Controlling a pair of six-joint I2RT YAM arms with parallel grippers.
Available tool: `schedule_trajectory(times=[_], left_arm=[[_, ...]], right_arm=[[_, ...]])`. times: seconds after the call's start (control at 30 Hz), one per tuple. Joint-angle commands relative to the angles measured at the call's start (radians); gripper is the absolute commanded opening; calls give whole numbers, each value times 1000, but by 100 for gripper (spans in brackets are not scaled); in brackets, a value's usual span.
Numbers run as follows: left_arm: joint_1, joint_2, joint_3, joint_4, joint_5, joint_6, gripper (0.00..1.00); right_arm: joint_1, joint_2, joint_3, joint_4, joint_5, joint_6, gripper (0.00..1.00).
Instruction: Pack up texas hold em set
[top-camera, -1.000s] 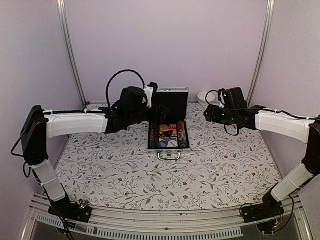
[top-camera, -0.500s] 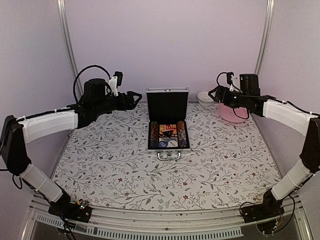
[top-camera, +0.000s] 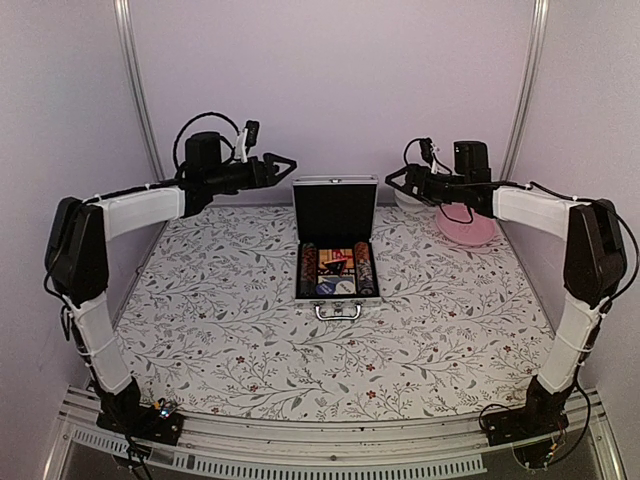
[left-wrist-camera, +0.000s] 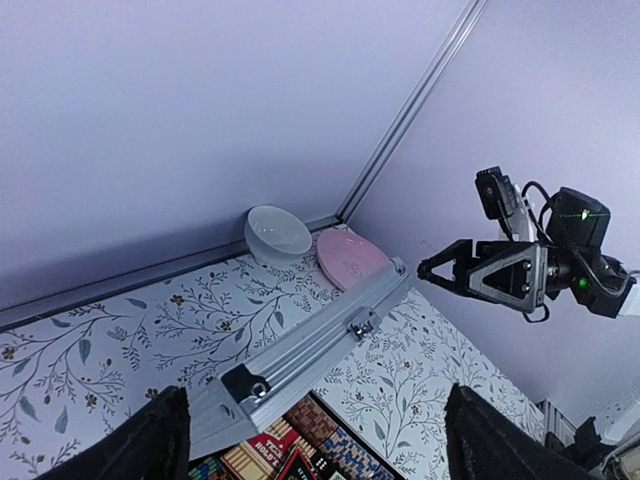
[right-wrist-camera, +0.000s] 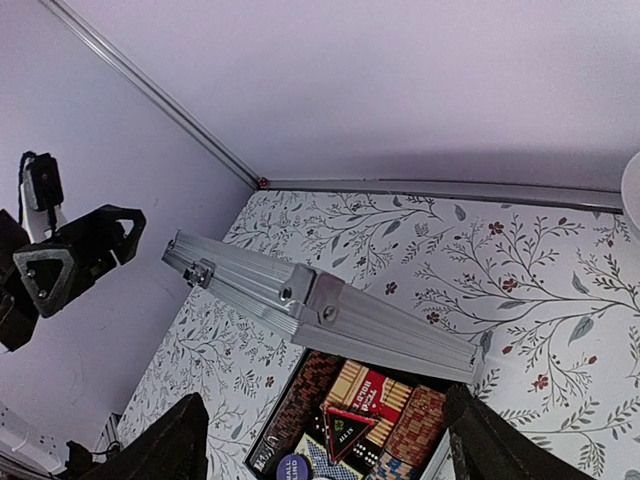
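The silver aluminium case (top-camera: 336, 296) lies open at the table's middle with its black-lined lid (top-camera: 335, 210) upright. Poker chips (top-camera: 308, 268), the tan-red card pack (right-wrist-camera: 375, 392), the black triangular piece (right-wrist-camera: 345, 430) and tiny dice sit inside. My left gripper (top-camera: 283, 163) hangs open and empty, up left of the lid's top edge (left-wrist-camera: 310, 350). My right gripper (top-camera: 395, 180) hangs open and empty, up right of the lid (right-wrist-camera: 310, 300). Both wrist views look down on the lid between wide-apart fingers (left-wrist-camera: 150, 440) (right-wrist-camera: 170, 445).
A white bowl (left-wrist-camera: 278, 232) and a pink plate (left-wrist-camera: 350, 258) stand at the back right by the wall; the plate also shows in the top view (top-camera: 465, 228). Purple walls close in the back and both sides. The floral tablecloth (top-camera: 330, 360) covers the table.
The left gripper left the case lid, swung left, then rose to beside the lid's top. The right gripper rose and moved back towards the lid's upper right. The case has not moved.
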Motion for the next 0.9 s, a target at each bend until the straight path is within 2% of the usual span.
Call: schedule_trajectory(times=[0.0, 0.17, 0.33, 0.47, 0.67, 0.87], left_arm=[[63, 84, 42, 146, 207, -108, 88], [73, 198, 121, 187, 278, -116, 89], [71, 289, 212, 163, 307, -118, 88], [61, 342, 261, 196, 343, -165, 88], [21, 335, 209, 285, 415, -179, 88], [0, 276, 68, 407, 478, -190, 88]], right_arm=[[-2, 44, 83, 24, -87, -1, 82], [1, 85, 130, 2, -141, 15, 83], [15, 13, -42, 91, -99, 46, 84], [16, -35, -111, 77, -82, 40, 84], [15, -129, -190, 61, 2, 30, 84], [15, -199, -271, 98, 38, 58, 84]])
